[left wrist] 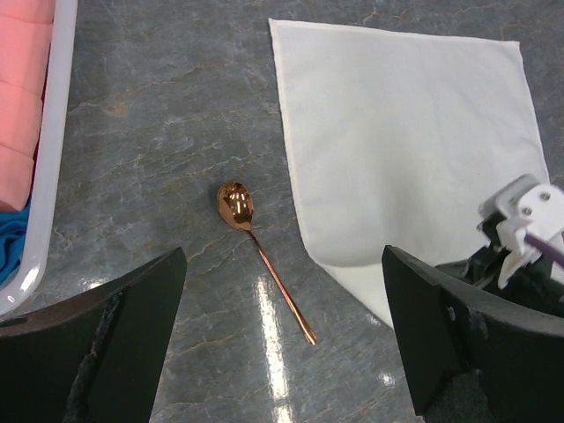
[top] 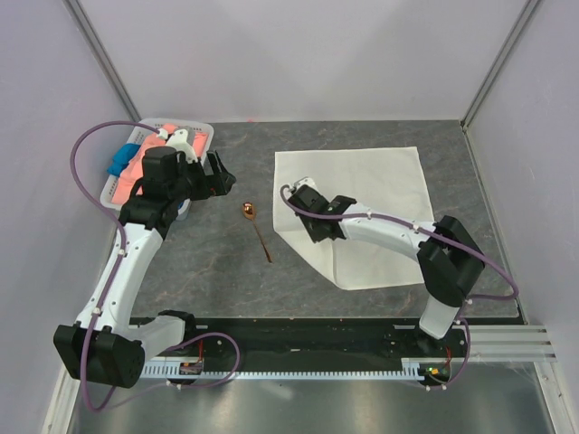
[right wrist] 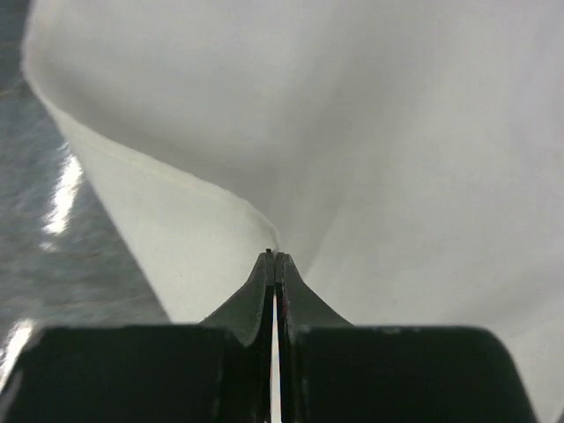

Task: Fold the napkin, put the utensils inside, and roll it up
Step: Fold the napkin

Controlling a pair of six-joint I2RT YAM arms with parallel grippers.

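Observation:
The off-white napkin point(top: 380, 185) lies on the grey table at centre right. Its near left corner is lifted off the table, leaving a slanted fold along that side. My right gripper point(top: 314, 217) is shut on that corner, and in the right wrist view the fingertips point(right wrist: 275, 257) pinch the cloth's edge point(right wrist: 352, 132). The copper spoon point(top: 256, 229) lies on the table left of the napkin with its bowl at the far end. My left gripper point(top: 212, 174) hovers open and empty to the spoon's far left. In its wrist view the spoon point(left wrist: 260, 260) lies between the wide-open jaws, with the napkin point(left wrist: 405, 141) to the right.
A white basket point(top: 204, 134) at the far left holds a salmon-pink cloth point(top: 136, 167) and a blue cloth point(top: 118, 163). Its rim point(left wrist: 48, 150) shows in the left wrist view. Walls enclose the table on three sides.

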